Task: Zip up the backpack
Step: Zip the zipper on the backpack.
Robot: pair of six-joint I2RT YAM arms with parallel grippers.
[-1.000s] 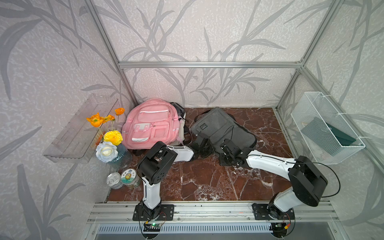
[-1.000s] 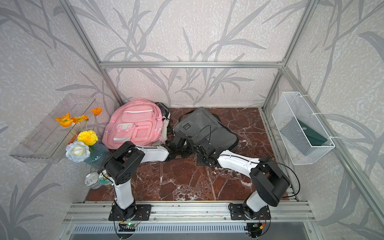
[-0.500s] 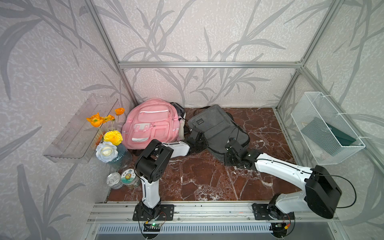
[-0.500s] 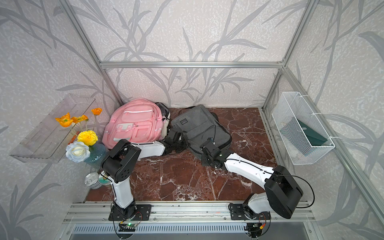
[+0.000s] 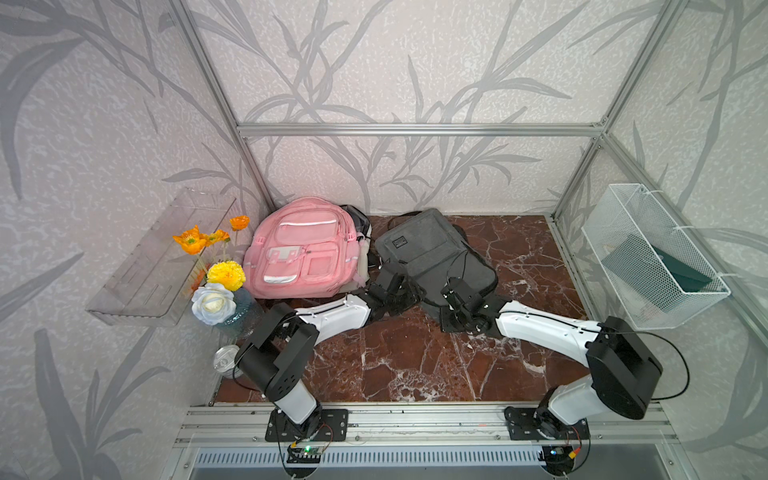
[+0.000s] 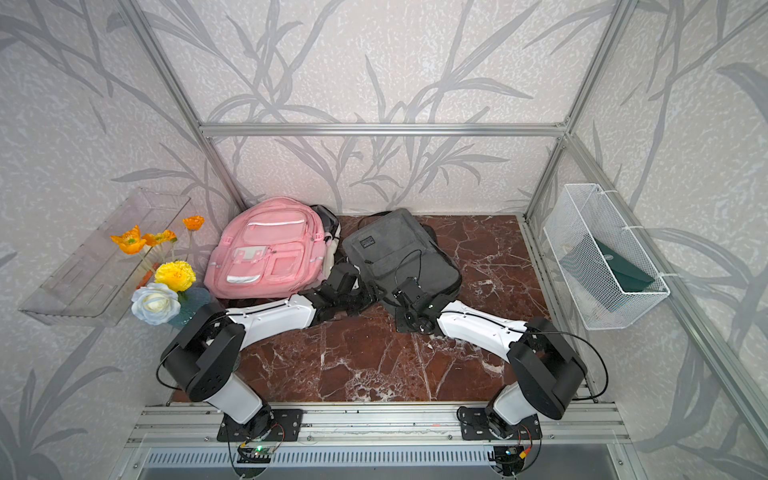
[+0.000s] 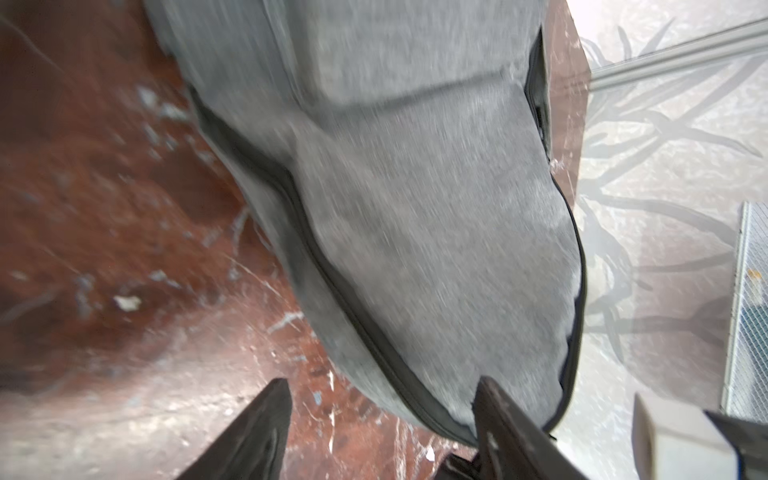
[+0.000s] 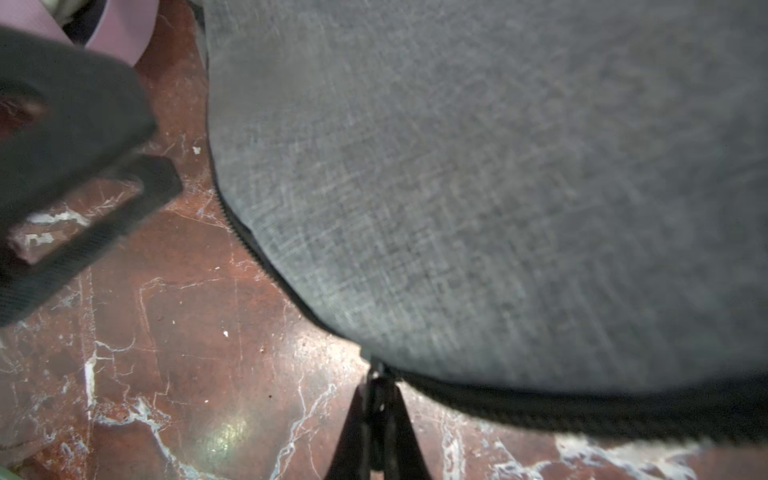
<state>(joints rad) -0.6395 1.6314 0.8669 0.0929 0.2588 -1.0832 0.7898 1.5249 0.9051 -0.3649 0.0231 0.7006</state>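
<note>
A grey backpack (image 5: 432,253) (image 6: 395,253) lies flat on the marble floor, beside a pink backpack (image 5: 303,249). At its near left edge my left gripper (image 5: 409,289) (image 7: 381,382) is open; the grey backpack (image 7: 415,208) and its dark zipper line (image 7: 332,291) run past the jaws, and nothing is held. My right gripper (image 5: 449,297) (image 8: 378,384) is shut on the small black zipper pull (image 8: 376,368), at the near rim of the grey backpack (image 8: 498,187). The left wrist view is blurred.
A vase of flowers (image 5: 220,286) and small cans (image 5: 226,359) stand at the left, under a clear wall tray (image 5: 158,257). A white wire basket (image 5: 652,257) hangs on the right wall. Bare marble floor (image 5: 415,361) lies in front of the arms.
My left gripper has opened and let go of the grey backpack's edge. The right gripper stayed shut at the bag's near rim; the bag moved slightly.
</note>
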